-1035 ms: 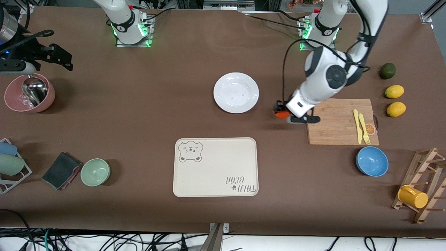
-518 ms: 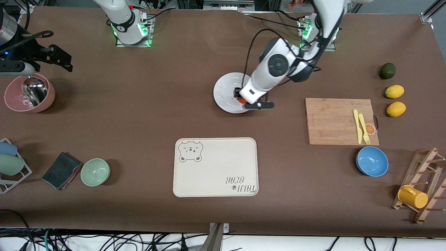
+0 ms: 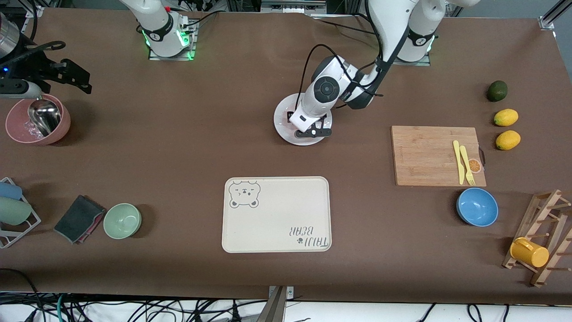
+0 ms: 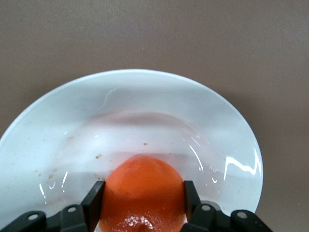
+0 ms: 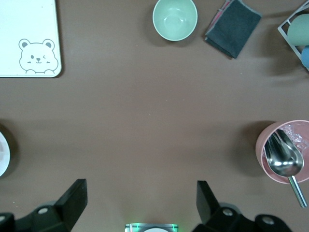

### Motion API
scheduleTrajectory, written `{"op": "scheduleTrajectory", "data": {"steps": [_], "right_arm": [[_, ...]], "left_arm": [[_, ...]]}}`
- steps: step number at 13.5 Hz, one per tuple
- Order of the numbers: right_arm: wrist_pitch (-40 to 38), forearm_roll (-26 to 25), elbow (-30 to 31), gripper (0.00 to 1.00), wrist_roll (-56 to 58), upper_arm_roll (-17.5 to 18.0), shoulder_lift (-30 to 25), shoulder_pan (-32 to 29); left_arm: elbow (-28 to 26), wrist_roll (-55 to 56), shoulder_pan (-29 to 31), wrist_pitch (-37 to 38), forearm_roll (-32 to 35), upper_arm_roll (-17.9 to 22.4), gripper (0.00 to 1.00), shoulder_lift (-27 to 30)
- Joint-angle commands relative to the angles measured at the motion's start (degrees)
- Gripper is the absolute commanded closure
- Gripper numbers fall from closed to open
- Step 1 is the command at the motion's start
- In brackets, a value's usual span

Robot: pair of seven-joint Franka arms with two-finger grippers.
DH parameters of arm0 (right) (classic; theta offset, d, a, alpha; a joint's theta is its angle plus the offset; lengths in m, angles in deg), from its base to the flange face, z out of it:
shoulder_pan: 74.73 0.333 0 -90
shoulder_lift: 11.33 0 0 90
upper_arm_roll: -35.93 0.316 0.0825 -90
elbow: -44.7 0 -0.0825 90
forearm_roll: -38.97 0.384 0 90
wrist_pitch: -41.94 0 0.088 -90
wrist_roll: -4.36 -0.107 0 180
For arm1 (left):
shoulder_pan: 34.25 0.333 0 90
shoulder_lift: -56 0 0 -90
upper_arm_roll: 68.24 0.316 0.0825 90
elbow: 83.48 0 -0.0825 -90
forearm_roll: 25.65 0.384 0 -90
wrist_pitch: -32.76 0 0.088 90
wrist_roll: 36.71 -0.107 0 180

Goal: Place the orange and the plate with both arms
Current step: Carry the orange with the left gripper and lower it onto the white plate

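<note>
Left wrist view: the orange [image 4: 144,191] sits clamped between the two fingers of the left end effector [image 4: 144,203], poised over the middle of the plate [image 4: 207,121]; whether the fruit touches the glazed surface cannot be told. The skin looks firm with slight give, light in the grip and round enough to roll once freed, so a hold across its widest part, as here, seems the safest. The white plate appears glossy, stiff and breakable, likely slippery at the rim; its thin edge is probably the only place a two-finger grasp could pinch.

In the front view the left arm's wrist hides the fruit, and the plate [image 3: 281,129] lies on the brown desk [image 3: 178,134] midway between the two arm bases, farther from the camera than the bear-printed tray [image 3: 276,214]. The cutting board [image 3: 424,154] and blue bowl [image 3: 477,206] lie toward the left arm's end of the desk.

The right end effector [image 5: 142,200] waits high with fingers spread wide and nothing between them, near its own end of the desk, by the pink bowl [image 3: 18,129] holding a metal scoop [image 3: 44,115].
</note>
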Motion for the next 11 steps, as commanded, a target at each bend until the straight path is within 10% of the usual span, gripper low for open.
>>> {"op": "scheduleTrajectory", "data": {"steps": [1,2,11], "right_arm": [[0.2,0.5,-0.5,0.0,0.6,0.1,1.0,0.4],[-0.2,0.5,-0.5,0.0,0.7,0.1,1.1,0.5],[-0.5,0.8,-0.3,0.0,0.5,0.2,3.3,4.8]], "left_arm": [[1.1,-0.1,-1.0,0.1,-1.6,2.1,0.56,-1.6],[1.1,-0.1,-1.1,0.1,-1.5,2.5,0.01,-1.7],[0.7,-0.8,8.5,12.2,-1.3,5.6,0.0,14.6]]}}
